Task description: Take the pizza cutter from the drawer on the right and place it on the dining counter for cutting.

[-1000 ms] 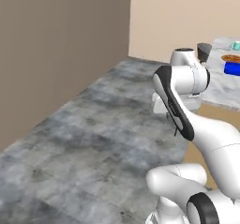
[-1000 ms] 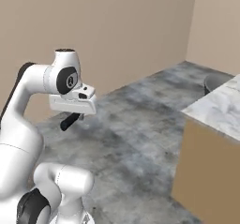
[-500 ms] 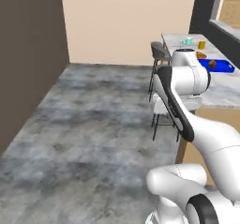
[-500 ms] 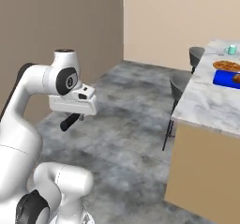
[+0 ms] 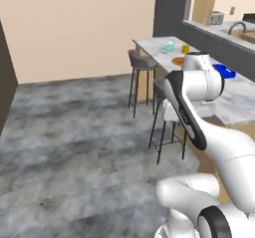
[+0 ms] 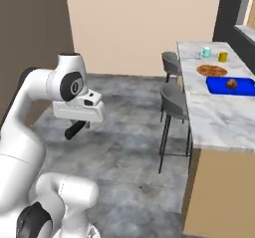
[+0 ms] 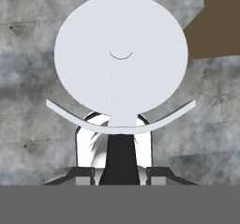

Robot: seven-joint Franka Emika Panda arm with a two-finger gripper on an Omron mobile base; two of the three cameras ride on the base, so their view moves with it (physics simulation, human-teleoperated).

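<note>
My gripper (image 7: 121,176) is shut on the pizza cutter (image 7: 121,54). In the hand view its round silver blade faces the camera above the grey floor, and its black handle (image 7: 121,160) runs down between my fingertips (image 7: 84,175). From the right base view, the gripper (image 6: 82,118) hangs at the left over the floor, with the cutter's black handle (image 6: 74,130) sticking out below it. The dining counter (image 6: 219,115) is the long marbled top to the right, apart from the gripper, and it also lies at the right of the left base view (image 5: 239,100). The drawer is out of view.
On the counter lie a pizza (image 6: 211,70), a blue tray (image 6: 231,85) holding a brown item, a teal cup (image 6: 206,52) and a yellow cup (image 6: 222,57). Grey stools (image 6: 174,100) stand along its near side. Open grey floor (image 5: 74,147) spreads to the left.
The base has turned, so both base views have swung. The counter and stools now sit closer and fuller in view. The arm holds the same pose with the cutter.
</note>
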